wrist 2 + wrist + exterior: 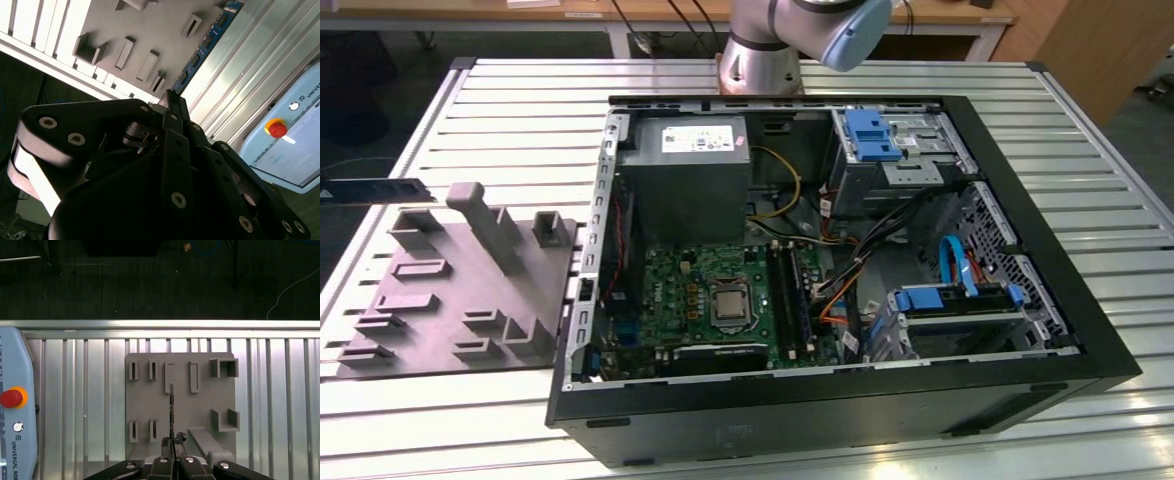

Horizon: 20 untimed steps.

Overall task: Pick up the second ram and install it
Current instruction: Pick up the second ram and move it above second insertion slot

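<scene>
Two fingers (165, 442) of the gripper (172, 441) pinch the ram (205, 47) tight at one end. So the pick-up is done; putting it in is left. The thin, flat, dark blue strip hangs near the dull grey holder (200, 410), on the exterior view's left of the open black case (854, 400). The table (520, 110) is shiny, ribbed metal.

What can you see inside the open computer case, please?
A green motherboard with a square processor socket, a grey power supply, loose cables and blue-handled drive bays. The case wall nearest the camera hides the board's edge there, and the power supply covers whatever lies beneath it.
</scene>
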Tool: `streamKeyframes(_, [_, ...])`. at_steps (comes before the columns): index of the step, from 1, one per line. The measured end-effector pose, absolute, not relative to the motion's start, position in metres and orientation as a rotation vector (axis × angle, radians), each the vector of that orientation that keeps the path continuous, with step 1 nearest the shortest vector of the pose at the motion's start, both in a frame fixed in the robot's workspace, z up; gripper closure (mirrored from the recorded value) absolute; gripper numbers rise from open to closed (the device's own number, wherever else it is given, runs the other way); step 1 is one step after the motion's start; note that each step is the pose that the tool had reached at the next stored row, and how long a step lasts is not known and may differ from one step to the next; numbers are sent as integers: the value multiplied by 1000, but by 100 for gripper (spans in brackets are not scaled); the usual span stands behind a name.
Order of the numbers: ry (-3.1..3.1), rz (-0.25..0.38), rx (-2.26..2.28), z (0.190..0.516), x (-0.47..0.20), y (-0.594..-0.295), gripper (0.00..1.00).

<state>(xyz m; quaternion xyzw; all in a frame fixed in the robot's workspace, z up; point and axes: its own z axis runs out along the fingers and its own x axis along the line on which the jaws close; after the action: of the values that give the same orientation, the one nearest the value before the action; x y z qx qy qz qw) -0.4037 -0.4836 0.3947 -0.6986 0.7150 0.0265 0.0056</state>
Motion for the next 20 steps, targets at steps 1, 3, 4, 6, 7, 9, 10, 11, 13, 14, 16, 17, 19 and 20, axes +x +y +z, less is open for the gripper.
streamKeyframes(1, [2238, 83, -2187, 395, -402, -484, 89])
streamKeyframes(3, [2239, 83, -2187, 395, -399, -484, 89])
streamKeyframes(4, [2239, 83, -2187, 395, -397, -484, 89])
streamKeyframes(6, [2238, 83, -2187, 395, -393, -484, 89])
streamKeyframes(7, [2238, 83, -2187, 395, -391, -484, 89])
streamKeyframes(9, [2238, 83, -2187, 395, -388, -484, 89])
streamKeyframes(10, [2238, 83, -2187, 395, -387, -484, 89])
streamKeyframes(11, [2238, 83, -2187, 395, -385, -484, 89])
streamKeyframes(13, [2239, 83, -2187, 395, -383, -484, 89])
streamKeyframes(14, [2238, 83, -2187, 395, -381, -484, 89])
streamKeyframes(16, [2238, 83, -2187, 395, -378, -484, 89])
streamKeyframes(17, [2239, 83, -2187, 395, -377, -484, 89])
streamKeyframes(19, [2238, 83, -2187, 395, -374, -484, 89])
streamKeyframes(20, [2238, 83, -2187, 395, -372, -484, 89])
